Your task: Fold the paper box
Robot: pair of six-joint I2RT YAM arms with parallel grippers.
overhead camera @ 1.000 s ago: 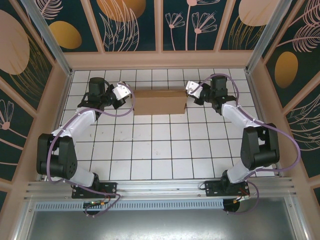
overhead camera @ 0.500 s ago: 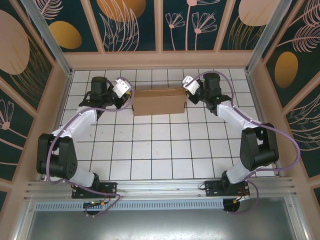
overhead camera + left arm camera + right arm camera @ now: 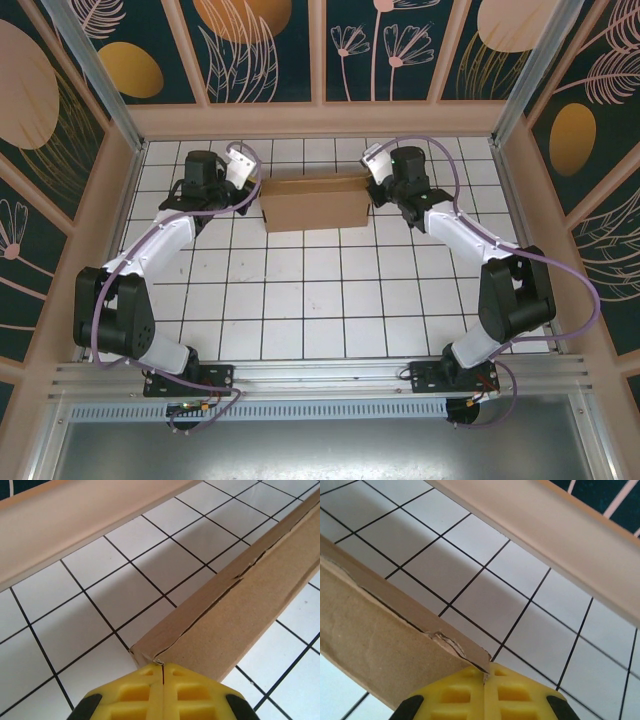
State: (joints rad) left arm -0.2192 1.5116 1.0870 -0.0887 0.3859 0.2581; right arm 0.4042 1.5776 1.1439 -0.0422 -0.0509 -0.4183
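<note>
Upper centre of the overhead frame: box [image 3: 315, 203] is lying on the tiled counter [image 3: 320, 300], close to the back wall, looking deep, with its long top edge not sealed. Its long axis is running left to right across the frame, with one claw sitting at each end.

Left claw [image 3: 252, 180] is meeting the box's upper-left corner; right claw [image 3: 376, 178] is meeting the upper-right corner. Both arms are reaching about equally far, so neither is nearer.

Left wrist view: left claw [image 3: 162, 669] is showing yellow pads [image 3: 135, 695] pressed flat together, nothing visibly between them, tip touching the box [image 3: 240, 600] corner. Box is stretching away toward the upper right; a seam along its top edge is gaping slightly.

Right wrist view: right claw [image 3: 485, 672] is likewise closed, tip against the ragged corner of the box [image 3: 370, 630], which is running off to the left.

Judgement: the next press is probably going onto that loose far long edge, worked from both ends.
</note>
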